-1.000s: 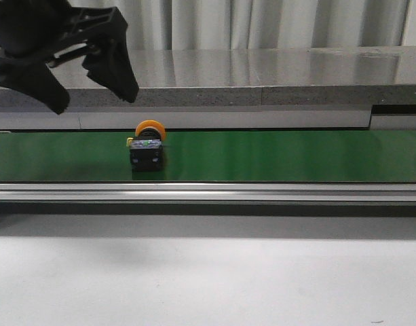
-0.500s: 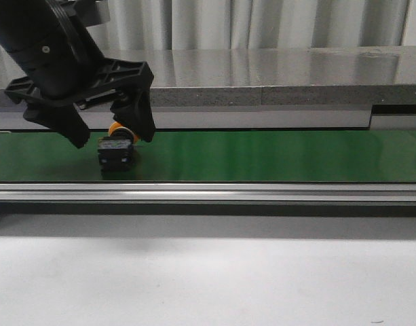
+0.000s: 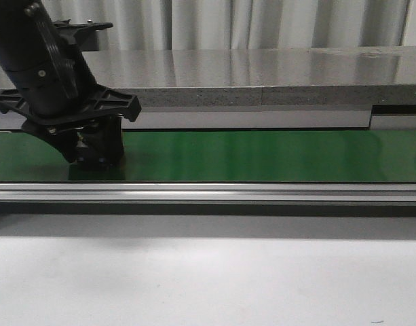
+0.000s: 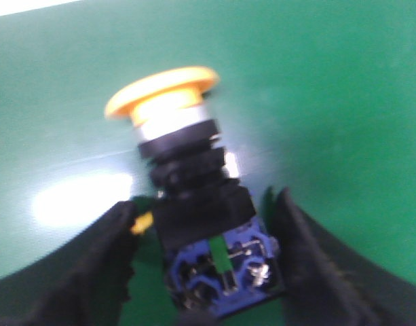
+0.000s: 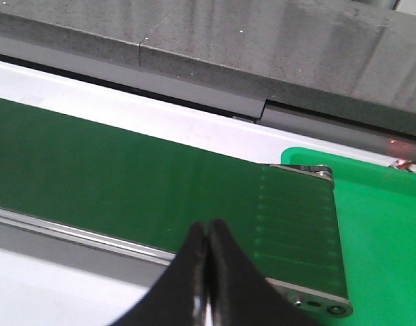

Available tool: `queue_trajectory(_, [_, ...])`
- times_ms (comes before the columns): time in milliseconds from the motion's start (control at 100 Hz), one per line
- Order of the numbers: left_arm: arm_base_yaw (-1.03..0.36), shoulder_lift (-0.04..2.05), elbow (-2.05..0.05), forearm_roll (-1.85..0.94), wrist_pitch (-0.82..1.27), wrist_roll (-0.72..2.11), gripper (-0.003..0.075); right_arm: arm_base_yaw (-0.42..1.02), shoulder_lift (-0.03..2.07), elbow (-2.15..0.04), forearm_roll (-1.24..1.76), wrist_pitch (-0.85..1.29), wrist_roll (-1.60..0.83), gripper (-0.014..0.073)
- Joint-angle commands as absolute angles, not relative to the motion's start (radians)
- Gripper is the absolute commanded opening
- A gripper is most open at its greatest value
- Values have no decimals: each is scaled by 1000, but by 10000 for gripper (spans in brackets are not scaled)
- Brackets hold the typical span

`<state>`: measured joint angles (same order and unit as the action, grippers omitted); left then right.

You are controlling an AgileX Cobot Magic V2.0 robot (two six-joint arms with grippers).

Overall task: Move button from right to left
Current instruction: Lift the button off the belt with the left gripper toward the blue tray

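Observation:
The button lies on the green belt, with a yellow-orange cap, a black body and a blue base with a green mark. My left gripper is down over it. Its black fingers stand on either side of the body with narrow strips of green showing between, so the jaws are open around it. In the front view the left gripper is low on the belt at the left and hides the button. My right gripper is shut and empty above the belt's near rail.
The belt runs left to right between a metal rail in front and a grey ledge behind. In the right wrist view the belt ends at a roller beside a bright green tray. White table lies in front.
The button has travelled left along the belt. My left gripper came down from above, followed it left, and its fingers narrowed around it.

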<state>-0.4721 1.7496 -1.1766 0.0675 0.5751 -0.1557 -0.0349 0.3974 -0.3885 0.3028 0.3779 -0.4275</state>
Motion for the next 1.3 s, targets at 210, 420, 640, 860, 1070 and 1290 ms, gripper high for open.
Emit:
queue_trajectory(210, [-476, 1642, -1209, 102, 574, -168, 162, -33, 399, -415, 314, 299, -435, -68])
queue_trajectory(420, [-432, 1553, -1209, 157, 635, -168, 162, -33, 399, -415, 314, 299, -435, -68])
queue_trajectory(640, [-315, 1481, -1201, 234, 690, -168, 162, -33, 399, -415, 314, 299, -435, -68])
queue_trajectory(860, [-167, 1470, -1194, 240, 705, -110, 162, -33, 399, -415, 314, 299, -435, -68])
queue_trajectory(1070, [-20, 1470, -1139, 240, 655, -74, 162, -33, 399, -415, 314, 299, -435, -68])
queue_trajectory(1290, [123, 1470, -1083, 230, 555, -31, 162, -33, 399, -415, 314, 299, -435, -68])
